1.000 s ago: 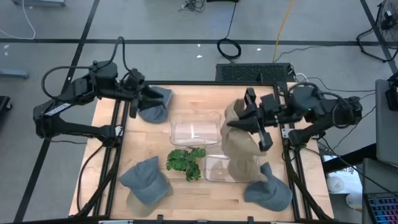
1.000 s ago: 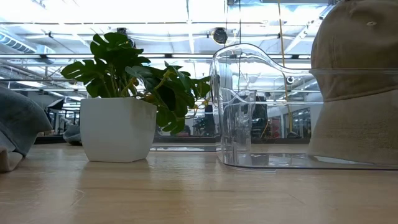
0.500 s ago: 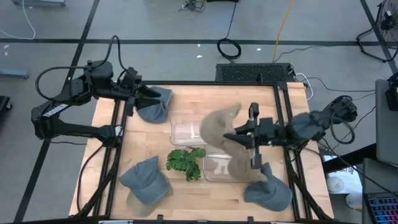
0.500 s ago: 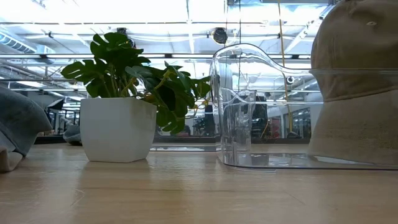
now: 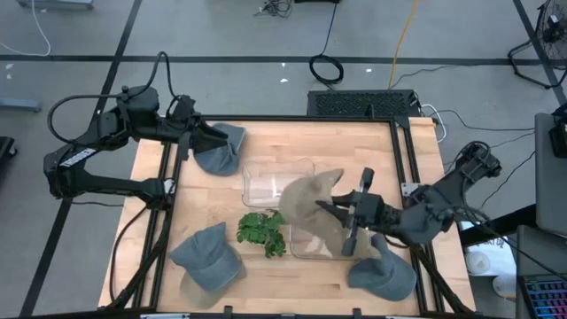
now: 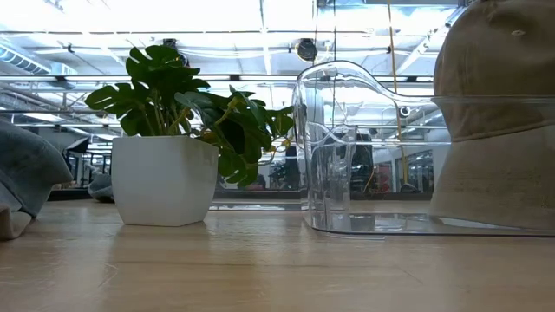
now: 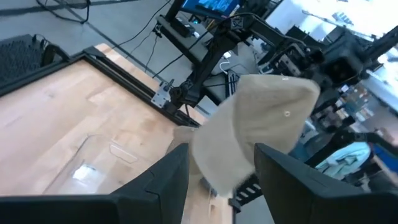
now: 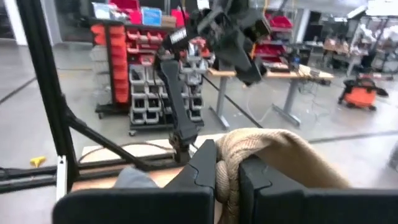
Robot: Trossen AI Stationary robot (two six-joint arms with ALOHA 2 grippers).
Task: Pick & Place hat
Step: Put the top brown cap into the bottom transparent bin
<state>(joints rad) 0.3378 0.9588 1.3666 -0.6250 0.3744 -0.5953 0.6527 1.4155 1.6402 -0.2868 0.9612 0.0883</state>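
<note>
Right gripper (image 5: 330, 206) pinching floppy tan cloth cap (image 5: 306, 199) over clear plastic bins (image 5: 276, 180) — cap risking snagging rim, slipping. Left gripper (image 5: 213, 135) waiting far-left, fingers parted, empty.

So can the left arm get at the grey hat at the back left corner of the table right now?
Probably yes. The left gripper hangs open high above the table, with nothing between it and that grey hat; the right gripper is busy holding the tan hat over the clear bins.

Tan hat (image 5: 310, 199), grey caps (image 5: 208, 257), green plant (image 5: 263, 230) in white pot (image 6: 163, 180), pale wooden table (image 5: 292, 146)
</note>
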